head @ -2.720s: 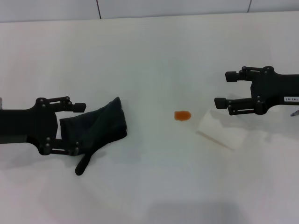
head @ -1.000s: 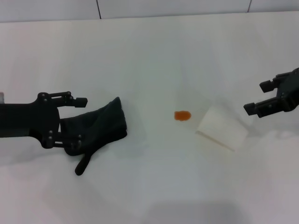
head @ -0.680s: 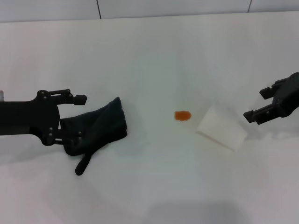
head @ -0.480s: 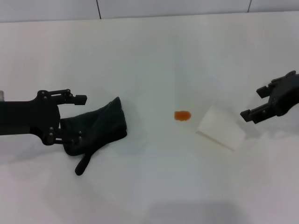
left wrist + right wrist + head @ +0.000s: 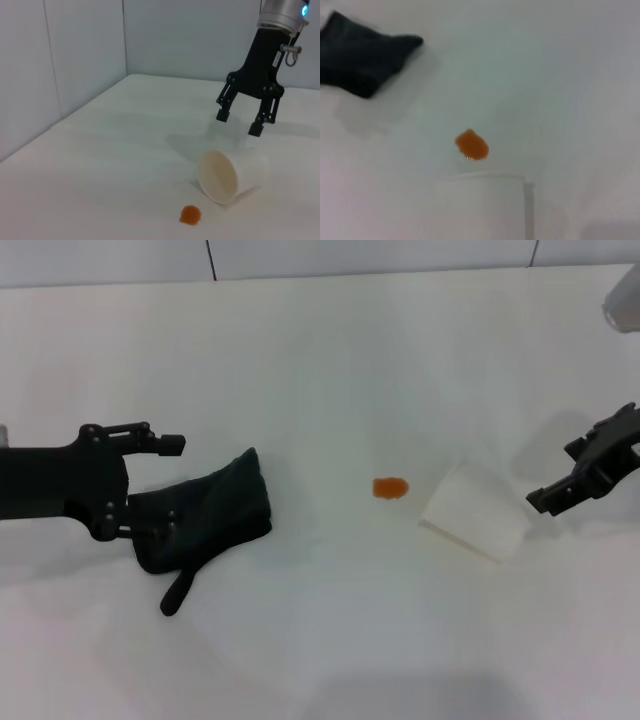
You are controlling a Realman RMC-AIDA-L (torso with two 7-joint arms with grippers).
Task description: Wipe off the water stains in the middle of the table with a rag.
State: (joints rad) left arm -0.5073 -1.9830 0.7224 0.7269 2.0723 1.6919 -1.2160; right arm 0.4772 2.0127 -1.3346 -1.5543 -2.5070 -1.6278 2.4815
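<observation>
White bench (image 5: 330, 360): left pincer (image 5: 165, 485) spread well above the rag (image 5: 205, 515) near its left edge; stain (image 5: 390, 487) mid-bench; right pincer (image 5: 585, 465) spread, moving down by the cup.

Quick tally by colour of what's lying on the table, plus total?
Dark grey-green: 1, the rag
Orange: 1, the water stain
White: 1, the plastic cup on its side
Total: 3
</observation>
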